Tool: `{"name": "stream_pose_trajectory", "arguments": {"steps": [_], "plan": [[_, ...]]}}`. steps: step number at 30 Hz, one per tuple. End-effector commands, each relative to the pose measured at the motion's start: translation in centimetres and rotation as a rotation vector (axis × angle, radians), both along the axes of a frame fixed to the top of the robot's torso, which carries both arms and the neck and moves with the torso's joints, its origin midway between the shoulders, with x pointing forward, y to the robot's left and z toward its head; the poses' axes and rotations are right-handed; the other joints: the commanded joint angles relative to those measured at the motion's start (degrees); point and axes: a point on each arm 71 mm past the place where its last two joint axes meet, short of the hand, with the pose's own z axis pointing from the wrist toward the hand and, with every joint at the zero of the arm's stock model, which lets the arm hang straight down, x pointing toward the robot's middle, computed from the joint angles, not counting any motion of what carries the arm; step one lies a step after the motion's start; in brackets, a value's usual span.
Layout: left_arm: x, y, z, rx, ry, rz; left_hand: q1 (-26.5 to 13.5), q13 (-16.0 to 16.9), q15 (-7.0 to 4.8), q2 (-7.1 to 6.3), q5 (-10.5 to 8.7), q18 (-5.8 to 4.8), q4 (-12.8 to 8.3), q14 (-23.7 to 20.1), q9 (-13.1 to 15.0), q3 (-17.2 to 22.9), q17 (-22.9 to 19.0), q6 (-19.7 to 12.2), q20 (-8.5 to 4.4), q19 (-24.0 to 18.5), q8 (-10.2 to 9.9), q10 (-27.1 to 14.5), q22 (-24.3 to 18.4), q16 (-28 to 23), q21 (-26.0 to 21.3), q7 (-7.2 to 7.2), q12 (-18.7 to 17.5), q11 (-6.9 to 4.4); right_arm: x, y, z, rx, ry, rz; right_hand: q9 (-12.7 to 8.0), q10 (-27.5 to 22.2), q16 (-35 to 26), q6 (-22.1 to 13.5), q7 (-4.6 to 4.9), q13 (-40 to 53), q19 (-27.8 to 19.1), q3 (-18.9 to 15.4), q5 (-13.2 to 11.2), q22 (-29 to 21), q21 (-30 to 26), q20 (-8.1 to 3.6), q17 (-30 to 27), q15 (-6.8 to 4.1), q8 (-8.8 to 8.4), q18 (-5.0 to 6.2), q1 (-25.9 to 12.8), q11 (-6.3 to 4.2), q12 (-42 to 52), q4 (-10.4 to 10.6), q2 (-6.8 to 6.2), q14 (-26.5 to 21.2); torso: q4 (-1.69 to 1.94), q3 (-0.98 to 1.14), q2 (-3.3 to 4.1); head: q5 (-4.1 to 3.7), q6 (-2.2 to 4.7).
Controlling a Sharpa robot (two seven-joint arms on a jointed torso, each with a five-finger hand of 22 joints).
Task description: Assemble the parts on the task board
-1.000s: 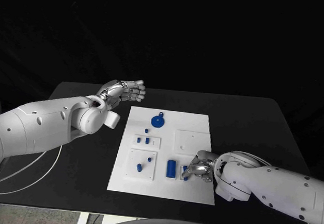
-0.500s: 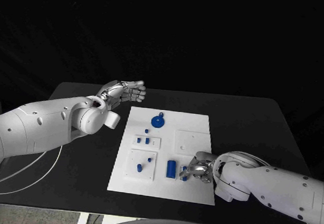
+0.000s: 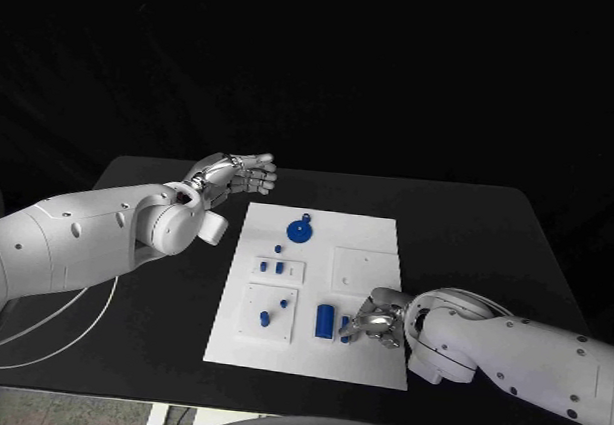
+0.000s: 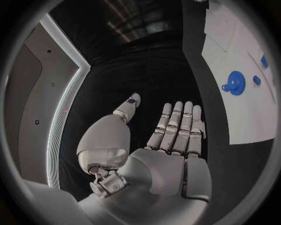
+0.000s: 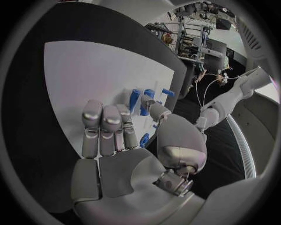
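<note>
The white task board lies mid-table. On it are a round blue part, a blue block and several small blue parts, one of them on the left side. My right hand hovers over the board's near right area beside a small blue part. In the right wrist view that hand is with fingers curled together over the board, its thumb against a blue part; nothing is gripped. My left hand hovers open beyond the board's far left corner, fingers straight.
The black table extends to the right of the board. The left wrist view shows the board with the round blue part to one side of the hand. A white cable hangs below my left arm.
</note>
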Motion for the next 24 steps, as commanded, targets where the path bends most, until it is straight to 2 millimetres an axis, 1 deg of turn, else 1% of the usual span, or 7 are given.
{"name": "stream_pose_trajectory", "arguments": {"steps": [1,6,9,10,12,14,24], "plan": [[-0.04,-0.23,0.1,-0.006,-0.006,-0.017,-0.1,-0.1,0.13,-0.33,-0.37,1.01,0.2,-0.2,-0.1,0.0,0.1,-0.4,-0.12,0.4,-0.2,-0.5,0.1,-0.2,-0.2,1.9,-0.3,0.04,-0.12,0.22,0.09,0.023,-0.003,0.016,-0.1,-0.3,-0.2,-0.1,0.26,-0.1,-0.1,0.0,-0.3,0.9,-0.3,-0.42,0.1,-0.3,-0.19,2.57,-0.5,-0.22,-0.2,0.3,-0.17,-0.1,-0.01,0.01,-0.01,0.08,0.06],[-0.05,-0.2,0.1,-0.005,-0.006,-0.017,-0.1,-0.1,0.13,-0.33,-0.37,1.02,0.2,-0.2,-0.1,0.0,0.1,-0.4,-0.12,0.4,-0.2,-0.5,0.1,-0.2,-0.2,1.9,-0.3,0.04,-0.18,-0.18,-0.04,-0.001,0.006,0.058,-0.1,-0.5,-0.3,-0.2,0.28,-0.1,-0.1,0.3,-0.4,0.9,-0.3,-0.57,0.1,-0.32,-0.25,2.57,0.2,-0.22,-0.3,-0.3,-0.74,-0.1,-0.01,0.02,0.0,0.12,0.06],[-0.05,-0.13,0.09,-0.004,-0.005,-0.015,-0.1,-0.1,0.13,-0.33,-0.37,1.02,0.2,-0.2,-0.1,0.0,0.1,-0.4,-0.12,0.4,-0.2,-0.5,0.1,-0.2,-0.2,1.9,-0.3,0.04,-0.36,-0.35,-0.08,-0.003,0.022,0.078,-0.1,-0.9,-0.3,-0.4,0.33,-0.3,-0.1,0.5,-1.0,0.9,-0.2,-0.74,0.2,-0.27,-0.29,2.57,2.1,-0.16,-0.7,-2.3,-1.8,-0.1,-0.03,0.02,0.02,0.14,0.08],[-0.05,-0.12,0.09,-0.004,-0.005,-0.015,-0.1,-0.1,0.13,-0.33,-0.37,1.02,0.2,-0.2,-0.1,0.0,0.1,-0.4,-0.12,0.4,-0.2,-0.5,0.1,-0.2,-0.2,1.9,-0.3,0.04,-0.39,-0.36,-0.08,-0.002,0.023,0.08,-0.1,-0.9,-0.3,-0.4,0.35,-0.3,-0.1,0.4,-1.0,0.9,-0.2,-0.74,0.2,-0.26,-0.28,2.57,2.4,-0.14,-0.7,-2.6,-1.84,-0.1,-0.03,0.02,0.02,0.14,0.08],[-0.05,-0.12,0.08,-0.004,-0.005,-0.016,-0.1,-0.1,0.13,-0.33,-0.37,1.03,0.2,-0.2,-0.1,0.0,0.1,-0.4,-0.12,0.5,-0.2,-0.5,0.1,-0.2,-0.2,1.9,-0.3,0.04,-0.45,-0.38,-0.05,-0.002,0.024,0.08,0.0,-1.0,-0.3,-0.5,0.41,-0.3,-0.1,-0.2,-0.8,0.9,-0.2,-0.73,0.2,-0.2,-0.27,2.57,3.4,-0.09,-0.8,-4.1,-1.88,-0.1,-0.06,0.03,0.02,0.14,0.03],[-0.06,-0.12,0.06,-0.003,-0.002,-0.015,-0.1,-0.1,0.13,-0.32,-0.37,1.03,0.2,-0.2,-0.1,0.0,0.1,-0.4,-0.12,0.5,-0.2,-0.5,0.1,-0.2,-0.2,1.9,-0.3,0.04,-0.43,-0.42,-0.03,-0.007,0.016,0.082,0.0,-1.2,-0.3,-0.6,0.44,-0.4,-0.1,-0.5,-0.9,0.9,-0.2,-0.7,0.2,-0.17,-0.28,2.57,3.8,-0.06,-0.9,-4.6,-2.01,-0.1,-0.08,0.04,0.01,0.15,-0.02],[-0.1,-0.03,-0.07,0.001,-0.001,-0.014,0.0,-0.1,0.14,-0.32,-0.37,1.04,0.3,-0.2,-0.1,0.0,0.1,-0.4,-0.11,0.5,-0.2,-0.5,0.1,-0.2,-0.2,1.9,-0.3,0.05,-0.29,-0.25,-0.07,-0.017,0.007,0.083,0.0,-1.3,-0.4,-0.7,0.49,-0.5,-0.1,-1.3,-1.2,0.8,-0.3,-0.57,0.2,-0.12,-0.31,2.57,3.1,0.0,-1.1,-4.2,-2.06,-0.1,0.03,0.05,0.04,0.13,0.02]]}}
